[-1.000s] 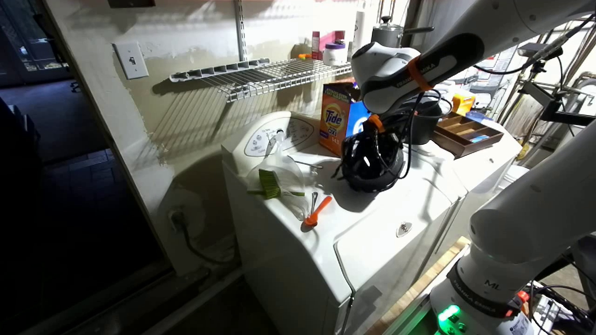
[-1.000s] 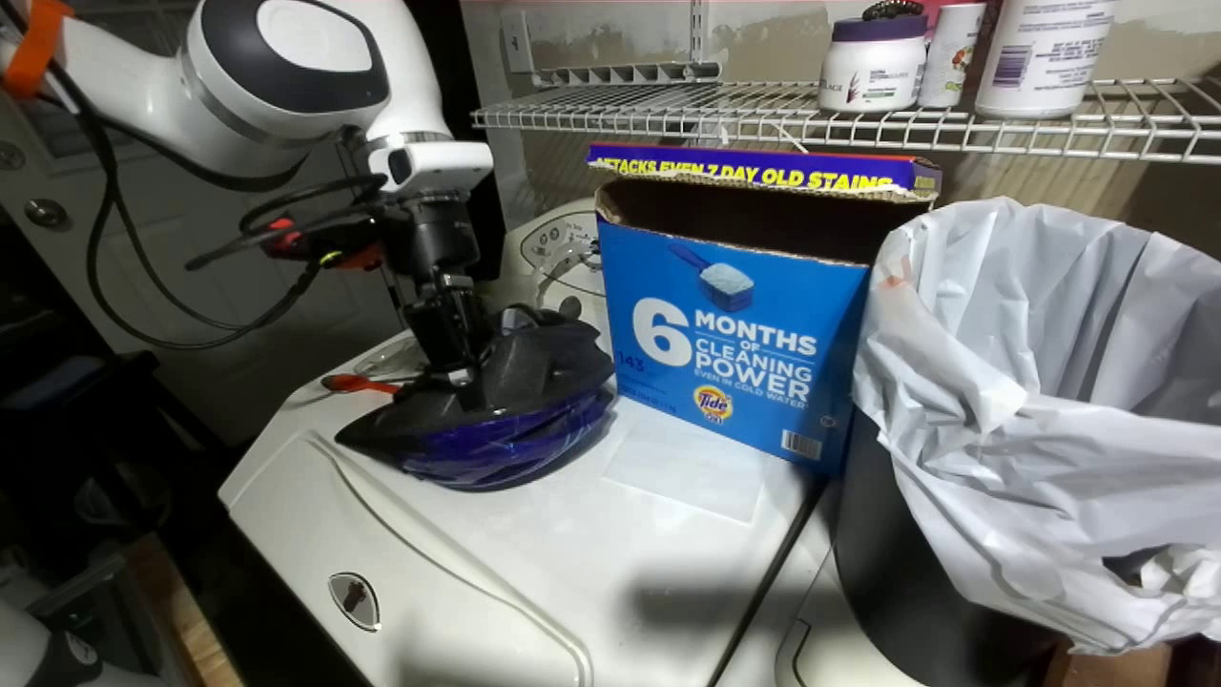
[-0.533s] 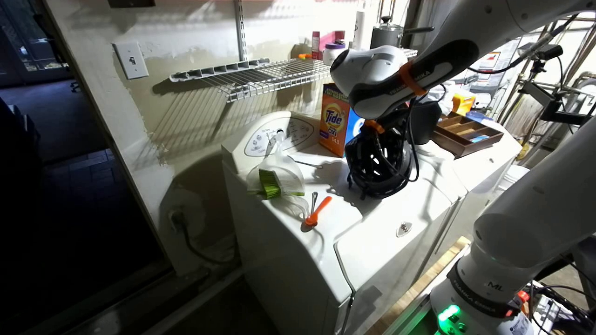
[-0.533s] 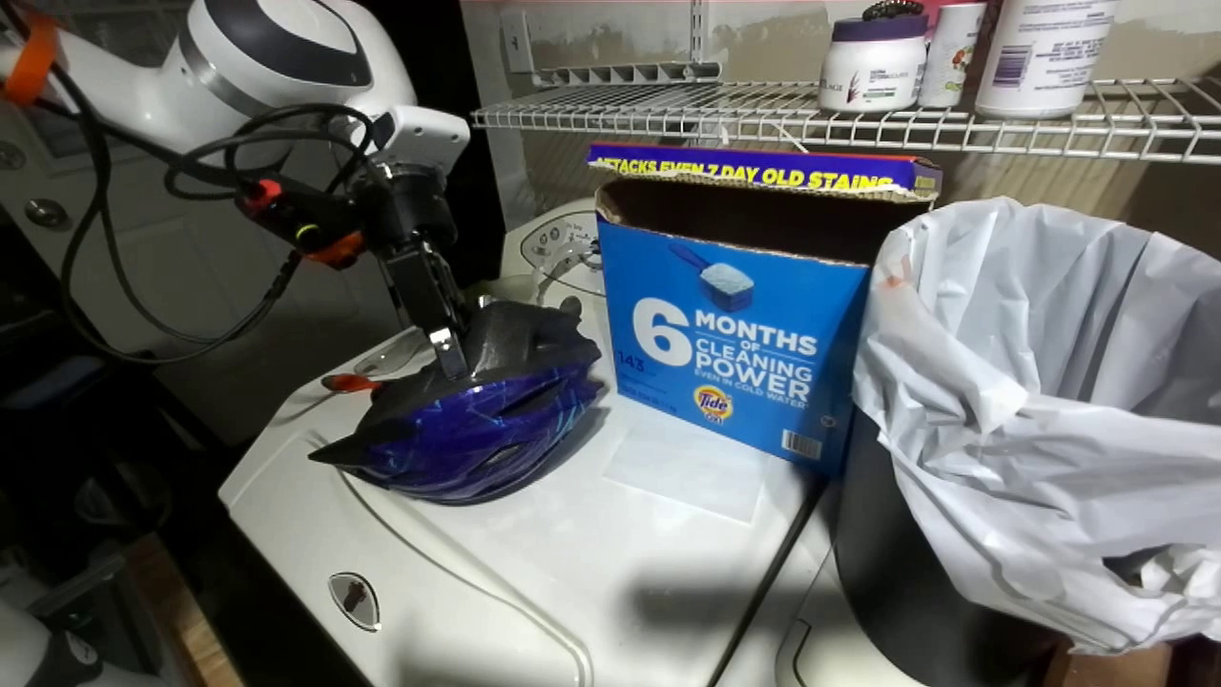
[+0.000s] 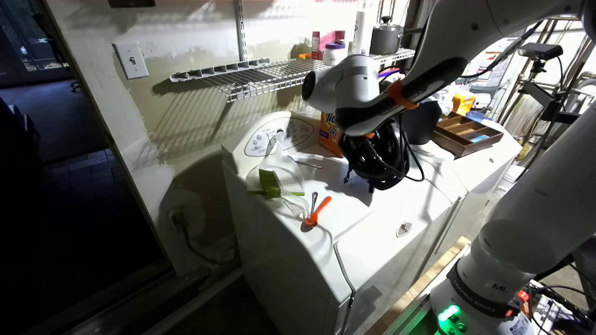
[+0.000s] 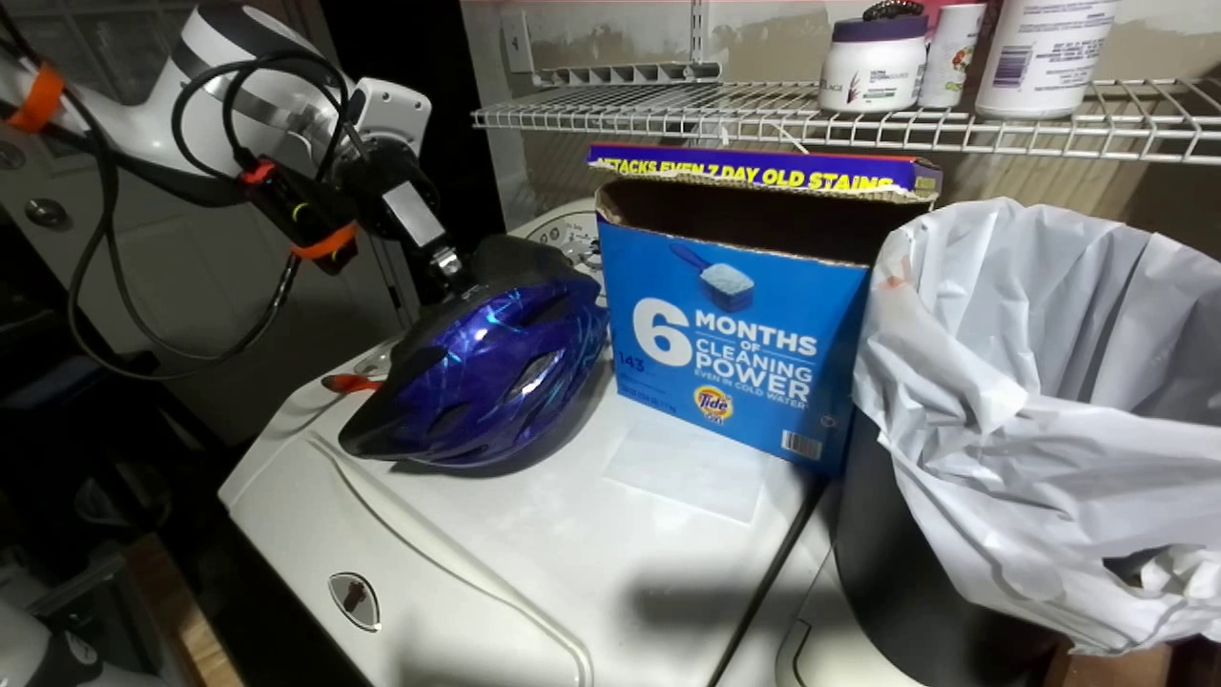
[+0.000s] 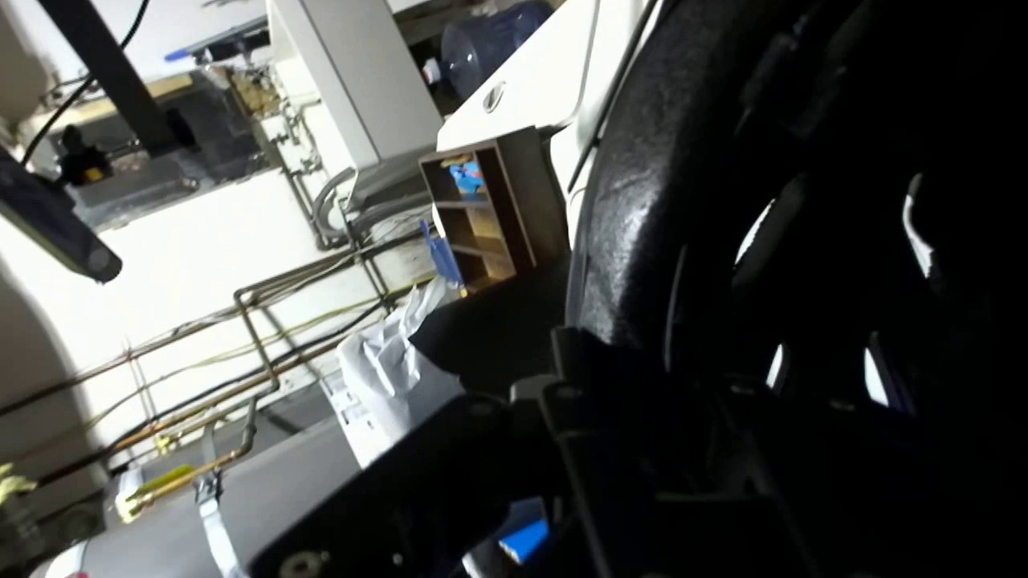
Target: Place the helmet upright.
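Beside a detergent box [image 6: 725, 329], jaws are gripping a tilted helmet [image 6: 510, 377] by its rim [image 7: 618, 241], lopsided weight perhaps threatening a twisting slip

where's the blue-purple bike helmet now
In an exterior view, the glossy blue-purple bicycle helmet is left of centre, just left of the open blue-faced cardboard box and over the white machine top, its upper edge in the black claw.

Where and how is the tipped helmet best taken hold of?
Probably by the upper rim of the helmet, coming from above, jaws straddling the edge: it is tipped, its dark hollow facing partly sideways, leaving that edge uppermost, where the gripper has hold.
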Controlling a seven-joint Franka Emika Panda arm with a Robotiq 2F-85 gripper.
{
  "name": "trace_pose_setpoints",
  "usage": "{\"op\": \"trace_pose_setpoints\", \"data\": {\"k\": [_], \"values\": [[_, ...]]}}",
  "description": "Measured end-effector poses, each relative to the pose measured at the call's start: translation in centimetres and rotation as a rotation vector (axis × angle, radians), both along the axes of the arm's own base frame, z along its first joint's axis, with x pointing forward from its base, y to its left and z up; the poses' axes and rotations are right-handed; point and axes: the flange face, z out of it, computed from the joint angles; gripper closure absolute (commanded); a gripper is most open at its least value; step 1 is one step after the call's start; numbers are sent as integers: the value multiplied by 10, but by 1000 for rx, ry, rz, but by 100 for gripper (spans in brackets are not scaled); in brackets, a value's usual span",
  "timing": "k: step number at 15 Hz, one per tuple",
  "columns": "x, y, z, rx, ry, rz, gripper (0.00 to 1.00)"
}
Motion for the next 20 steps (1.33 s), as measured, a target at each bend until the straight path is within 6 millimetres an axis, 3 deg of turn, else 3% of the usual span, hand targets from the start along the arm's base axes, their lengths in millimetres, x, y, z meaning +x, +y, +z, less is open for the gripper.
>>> {"op": "trace_pose_setpoints", "data": {"k": [3,10,20], "values": [[7,20,-11,-121,6,90,93],[11,37,-48,-368,103,184,93],[-3,81,-91,-500,161,228,93]]}}
